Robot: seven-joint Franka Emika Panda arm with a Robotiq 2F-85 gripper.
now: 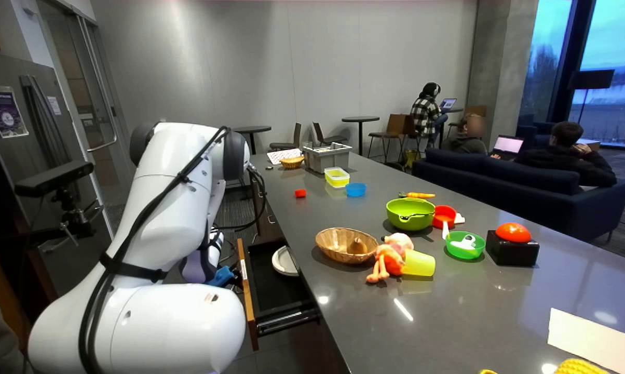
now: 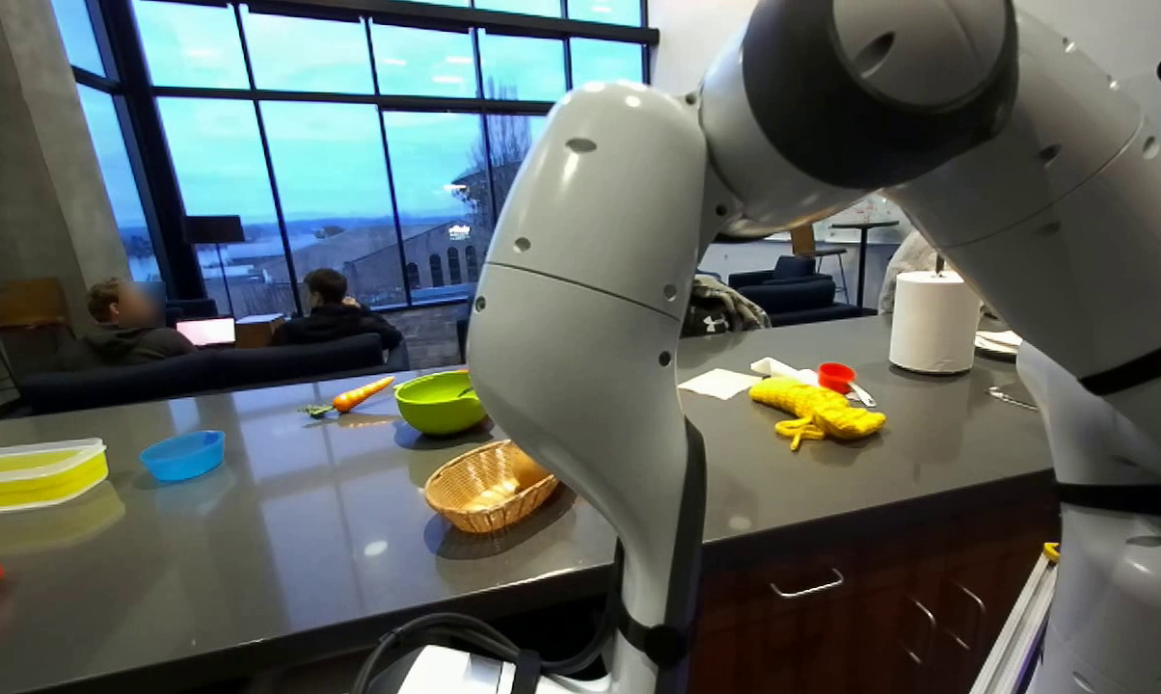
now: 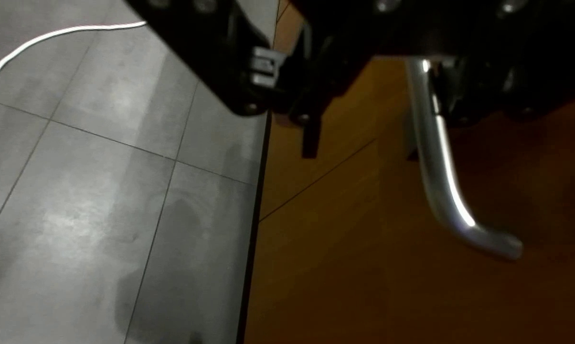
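In the wrist view my gripper [image 3: 361, 150] comes in from the top with its fingers about half open. A curved silver handle [image 3: 438, 162] on a brown wooden front runs between the fingers, close to the right-hand one and overlapping it. I cannot tell whether they touch. The left-hand finger [image 3: 310, 138] stands apart from the handle over the wood. In an exterior view a drawer [image 1: 247, 291] is pulled out from under the counter, with a white plate [image 1: 284, 261] inside. The wrist is low beside the drawer's front; the fingers are hidden there. The gripper is out of sight in an exterior view too.
The grey counter [image 1: 354, 322] edge runs above the drawer. On it are a wicker basket [image 1: 338, 246], an orange plush toy [image 1: 390, 257], a green bowl [image 1: 410, 214] and a black box with an orange dome [image 1: 512, 246]. A white cable [image 3: 63, 31] lies on the floor.
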